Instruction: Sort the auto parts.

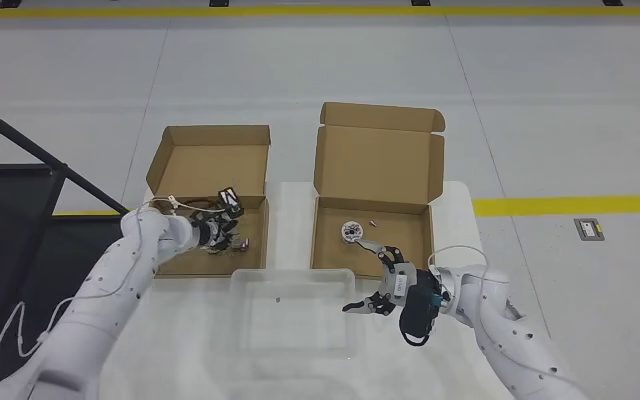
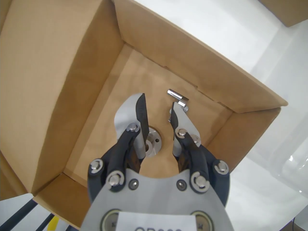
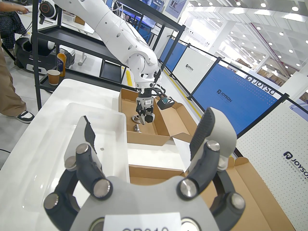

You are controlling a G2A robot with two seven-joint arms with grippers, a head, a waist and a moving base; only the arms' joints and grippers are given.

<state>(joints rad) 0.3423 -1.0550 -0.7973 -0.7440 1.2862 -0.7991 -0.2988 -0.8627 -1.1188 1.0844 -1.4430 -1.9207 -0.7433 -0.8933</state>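
— We see the left arm (image 1: 120,280) and the right arm (image 1: 510,335) cased in smooth white shells dotted with small dark holes.

— We note the left gripper (image 2: 158,100) and the right gripper (image 3: 146,116): grey plates, black links, silver screws (image 3: 187,188), ribbed black pads (image 3: 90,131). Thin white cables (image 1: 462,249) run by the wrists.

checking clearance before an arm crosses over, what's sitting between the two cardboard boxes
Nothing. In the top view only a bare strip of white table separates the left box from the right box.
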